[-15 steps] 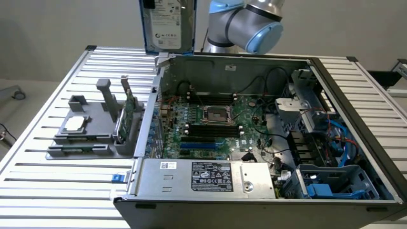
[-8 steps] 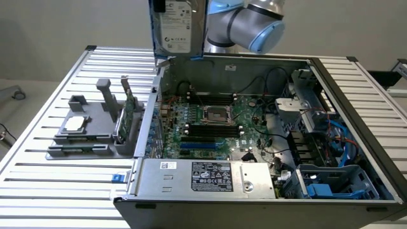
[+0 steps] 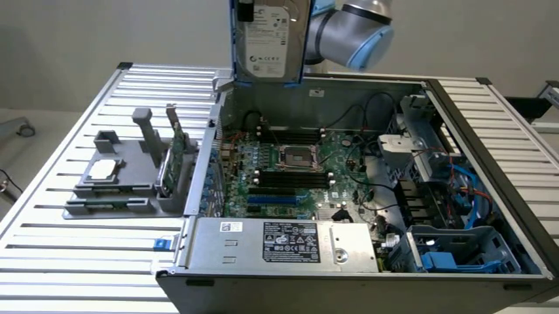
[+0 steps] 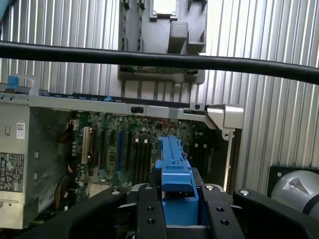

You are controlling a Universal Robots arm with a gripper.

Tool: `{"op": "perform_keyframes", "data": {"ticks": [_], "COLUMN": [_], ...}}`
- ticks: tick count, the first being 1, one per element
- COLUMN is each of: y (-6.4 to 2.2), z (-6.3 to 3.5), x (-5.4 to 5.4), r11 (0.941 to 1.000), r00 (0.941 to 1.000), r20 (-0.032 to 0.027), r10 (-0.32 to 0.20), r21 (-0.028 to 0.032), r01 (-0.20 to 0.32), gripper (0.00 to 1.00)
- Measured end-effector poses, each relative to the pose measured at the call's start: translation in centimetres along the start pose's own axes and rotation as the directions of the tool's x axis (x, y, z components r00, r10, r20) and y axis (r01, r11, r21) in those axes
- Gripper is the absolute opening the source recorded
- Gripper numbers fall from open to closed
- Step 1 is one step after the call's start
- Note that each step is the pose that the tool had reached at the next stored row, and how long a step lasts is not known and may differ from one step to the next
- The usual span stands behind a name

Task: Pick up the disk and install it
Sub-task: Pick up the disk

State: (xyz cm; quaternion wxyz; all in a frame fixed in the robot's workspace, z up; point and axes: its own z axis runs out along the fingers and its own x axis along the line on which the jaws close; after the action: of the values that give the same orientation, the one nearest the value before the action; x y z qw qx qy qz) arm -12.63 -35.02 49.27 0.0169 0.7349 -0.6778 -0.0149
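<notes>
Clamping the disk (image 3: 271, 42) by its blue frame, the gripper (image 4: 179, 201) is holding it upright. It is hanging above the open computer case (image 3: 349, 91).

The arm's joint (image 3: 349, 33) is a rounded silver-grey housing with a pale blue end cap. The tool (image 4: 182, 199) is matte black, its flat fingers (image 4: 149, 211) dotted with small holes and its body set with silver screw heads (image 4: 243, 192). A thick black cable (image 4: 159, 60) runs across above it.
</notes>
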Motion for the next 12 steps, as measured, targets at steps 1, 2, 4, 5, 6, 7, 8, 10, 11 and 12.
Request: {"op": "perform_keyframes", "data": {"ticks": [1,2,4,5,6,7,8,10,11,12], "y": [-0.42,-0.88,-1.73,-2.17,-2.65,-3.07,-3.51,-4.4,-4.84,-5.28], "z": [-0.02,-0.04,-0.07,-0.09,-0.12,-0.14,-0.16,-0.2,-0.23,-0.24], "x": [0.2,0.4,0.7,0.9,1.0,1.2,1.3,1.7,1.8,2.0], "r11": [1.0,1.0,1.0,1.0,1.0,1.0,1.0,1.0,1.0,1.0], "r00": [1.0,1.0,1.0,1.0,1.0,1.0,1.0,1.0,1.0,1.0], "r20": [0.0001,0.0001,0.0005,0.0004,0.0005,0.0005,0.0007,0.001,0.0011,0.0013], "r10": [0.0,0.0,0.0,0.0,0.0,0.0,0.0,0.0,0.0,0.0], "r21": [0.0,-0.0001,0.0001,0.0,-0.0001,-0.0001,0.0,0.0,-0.0001,0.0], "r01": [0.0,0.0,0.0,0.0,0.0,0.0,0.0,0.0,0.0,0.0], "gripper": [0.33,0.33,0.33,0.33,0.33,0.33,0.33,0.33,0.33,0.33]}}
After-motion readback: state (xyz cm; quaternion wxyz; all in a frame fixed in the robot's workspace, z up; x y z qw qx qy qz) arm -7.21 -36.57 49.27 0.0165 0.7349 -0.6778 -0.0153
